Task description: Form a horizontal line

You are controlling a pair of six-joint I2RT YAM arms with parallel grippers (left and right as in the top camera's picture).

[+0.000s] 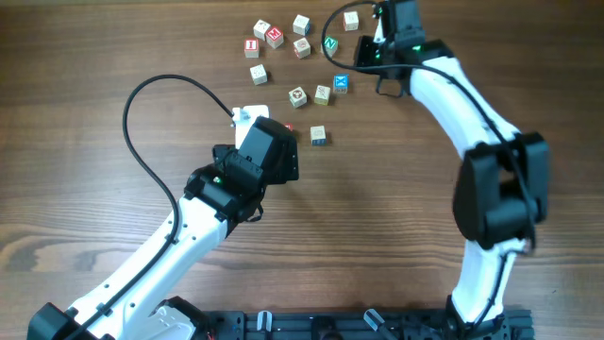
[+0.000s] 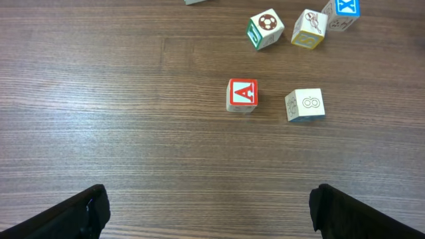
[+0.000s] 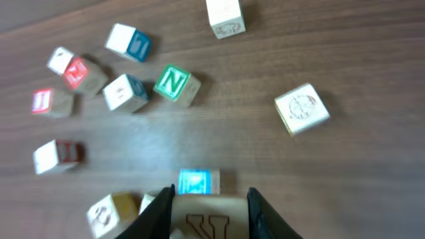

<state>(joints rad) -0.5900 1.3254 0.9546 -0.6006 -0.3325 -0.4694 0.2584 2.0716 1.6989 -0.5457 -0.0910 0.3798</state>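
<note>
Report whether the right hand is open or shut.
Shut on a brown-lettered cube: the right hand's fingers press both its sides.

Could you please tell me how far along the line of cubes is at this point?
Done: no finished line yet; the loose cubes lie scattered. In hand: the right gripper is closed on a brown-lettered cube, while the left gripper hangs open over the red A cube and a pale cube beside it. Left: setting cubes into one straight row.
</note>
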